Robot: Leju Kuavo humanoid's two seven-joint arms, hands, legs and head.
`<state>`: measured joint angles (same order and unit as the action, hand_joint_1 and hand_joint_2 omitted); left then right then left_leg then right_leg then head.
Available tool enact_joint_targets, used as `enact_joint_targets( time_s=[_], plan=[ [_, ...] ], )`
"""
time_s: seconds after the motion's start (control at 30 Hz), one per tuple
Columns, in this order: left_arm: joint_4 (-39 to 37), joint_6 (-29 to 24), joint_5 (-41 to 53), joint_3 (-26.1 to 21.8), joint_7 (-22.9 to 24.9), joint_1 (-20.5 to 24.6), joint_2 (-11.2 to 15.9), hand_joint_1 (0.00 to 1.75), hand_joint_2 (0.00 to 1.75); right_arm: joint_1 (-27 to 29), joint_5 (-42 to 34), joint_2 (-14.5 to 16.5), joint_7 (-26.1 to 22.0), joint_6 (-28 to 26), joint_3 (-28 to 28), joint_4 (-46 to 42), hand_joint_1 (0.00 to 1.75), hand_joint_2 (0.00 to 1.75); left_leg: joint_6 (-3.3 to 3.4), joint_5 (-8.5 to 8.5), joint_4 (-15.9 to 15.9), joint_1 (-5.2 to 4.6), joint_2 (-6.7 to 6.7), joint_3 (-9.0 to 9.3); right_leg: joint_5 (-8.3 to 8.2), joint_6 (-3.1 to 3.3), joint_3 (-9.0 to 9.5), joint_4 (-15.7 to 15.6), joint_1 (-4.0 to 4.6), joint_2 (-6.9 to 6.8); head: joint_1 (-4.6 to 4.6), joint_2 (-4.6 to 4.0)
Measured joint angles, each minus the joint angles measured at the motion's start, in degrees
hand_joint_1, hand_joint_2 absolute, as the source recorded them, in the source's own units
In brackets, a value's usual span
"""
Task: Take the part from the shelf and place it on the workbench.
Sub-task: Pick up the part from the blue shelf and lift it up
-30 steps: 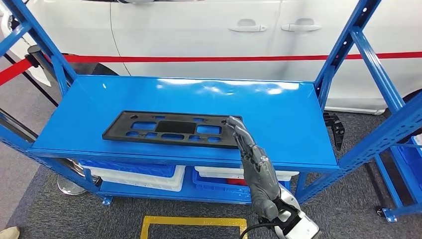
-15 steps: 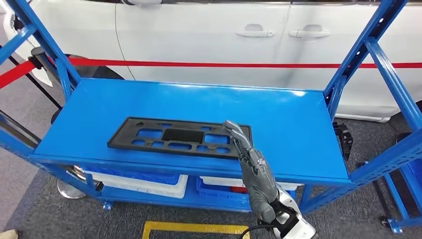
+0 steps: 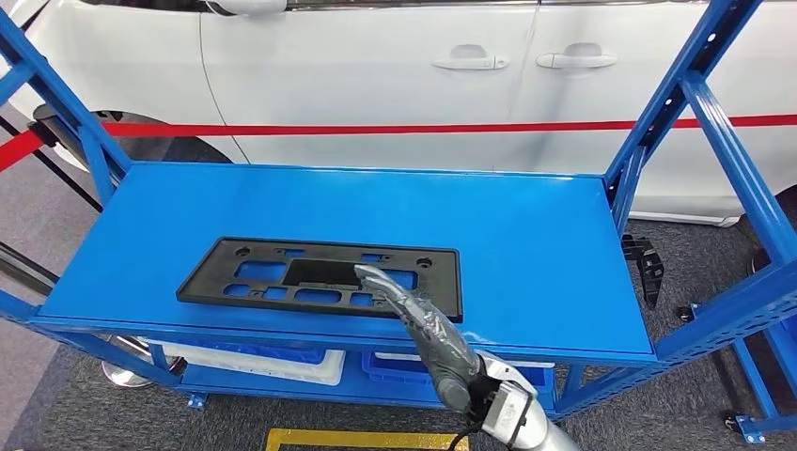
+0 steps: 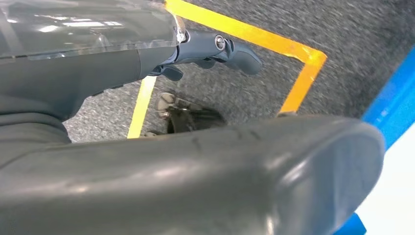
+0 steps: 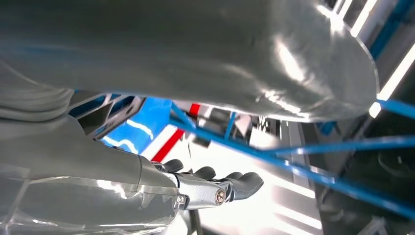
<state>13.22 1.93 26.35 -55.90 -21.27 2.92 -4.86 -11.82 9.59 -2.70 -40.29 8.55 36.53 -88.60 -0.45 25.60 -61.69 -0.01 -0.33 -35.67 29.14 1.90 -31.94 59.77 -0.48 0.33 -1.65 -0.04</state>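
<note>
1. Blue shelf [image 3: 526, 235], broad and bare beyond the reaching hand, carrying the flat black part [image 3: 320, 278] near its front edge.
2. Part lying flat directly under the right hand [image 3: 414, 315], fingers stretched long and close together over its near right portion, gripping nothing yet; contact with the part hard to judge.
3. Best next: curl fingers through a cut-out or over the near rim, take a firm hold, lift level to keep the wide part from tipping.
4. Left hand [image 4: 215, 49] hanging low over the carpet and yellow floor tape [image 4: 293, 54], fingers loosely curled on nothing.
5. Beyond the hand: white car [image 3: 376, 75], red barrier band [image 3: 423, 128]. Right of it, blue shelf posts [image 3: 658, 122], a snag risk for the part's long ends.
</note>
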Motion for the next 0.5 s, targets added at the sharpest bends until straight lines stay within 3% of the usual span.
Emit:
enact_joint_targets(
  time_s=[0.07,0.13,0.2,0.3,0.33,0.37,0.4,0.47,0.5],
  plan=[
    [0.0,0.0,0.2,-0.1,0.0,0.1,0.0,0.00,0.00,-2.3,0.8,1.7,0.3,1.3,1.6,3.1,0.00,1.75,0.49,-0.37,2.3,-0.39,0.01,0.78,0.10,-0.41,-0.07,-0.1,0.02,0.06,0.01,0.00],
    [0.0,0.0,0.4,-0.2,-0.1,0.1,0.0,0.00,0.00,-4.9,1.9,3.9,1.7,1.9,3.6,6.1,0.00,1.75,0.88,-0.48,3.1,-0.30,0.07,0.98,0.20,-0.93,-0.14,-0.2,0.01,0.02,0.02,0.00],
    [0.0,0.0,0.6,-0.4,-0.1,0.2,-0.1,0.00,0.00,-7.9,4.2,6.2,3.9,1.0,5.8,9.2,0.00,1.75,1.37,-0.75,4.0,0.04,0.18,1.59,1.46,-1.38,-0.82,1.6,0.08,-0.08,0.06,0.00],
    [0.0,-0.2,0.6,-0.7,0.0,0.5,-0.2,0.00,0.00,-11.6,11.7,8.8,7.0,-4.5,8.9,14.3,0.00,1.75,1.86,-0.71,4.5,0.15,0.19,2.05,5.69,-1.74,-5.89,11.2,-0.02,-0.15,0.10,0.00],
    [0.0,-0.3,0.6,-0.8,0.1,0.5,-0.3,0.00,0.00,-12.4,14.9,9.4,7.7,-7.1,9.9,16.1,0.00,1.75,1.89,-0.60,4.4,0.14,0.14,2.10,6.23,-1.84,-7.57,13.9,-0.11,-0.16,0.10,0.00],
    [0.0,-0.4,0.6,-0.9,0.1,0.5,-0.3,0.00,0.00,-13.1,18.2,10.0,8.4,-10.1,11.0,17.9,0.00,1.75,1.86,-0.45,4.3,0.15,0.09,2.19,5.69,-1.91,-8.45,14.8,-0.21,-0.18,0.10,0.00],
    [0.0,-0.4,0.7,-1.0,0.2,0.4,-0.4,0.00,0.00,-13.8,21.5,10.5,9.1,-13.2,12.0,19.6,0.00,1.75,1.76,-0.24,4.1,0.17,0.03,2.31,4.08,-1.95,-8.24,13.6,-0.31,-0.21,0.10,0.00],
    [0.0,-0.5,1.2,-1.3,0.2,0.4,-0.6,0.00,0.00,-15.3,27.9,11.3,11.0,-19.5,13.6,23.1,0.00,1.75,1.40,0.36,3.6,0.23,-0.06,2.55,-0.15,-1.83,-5.57,7.0,-0.44,-0.29,0.10,0.00],
    [0.0,-0.5,1.5,-1.3,0.2,0.4,-0.7,0.00,0.00,-16.0,30.9,11.7,12.2,-22.6,14.2,24.8,0.00,1.75,1.12,0.70,3.2,0.15,-0.11,2.51,-1.40,-1.68,-4.27,3.8,-0.39,-0.31,0.12,0.00]
  ],
)
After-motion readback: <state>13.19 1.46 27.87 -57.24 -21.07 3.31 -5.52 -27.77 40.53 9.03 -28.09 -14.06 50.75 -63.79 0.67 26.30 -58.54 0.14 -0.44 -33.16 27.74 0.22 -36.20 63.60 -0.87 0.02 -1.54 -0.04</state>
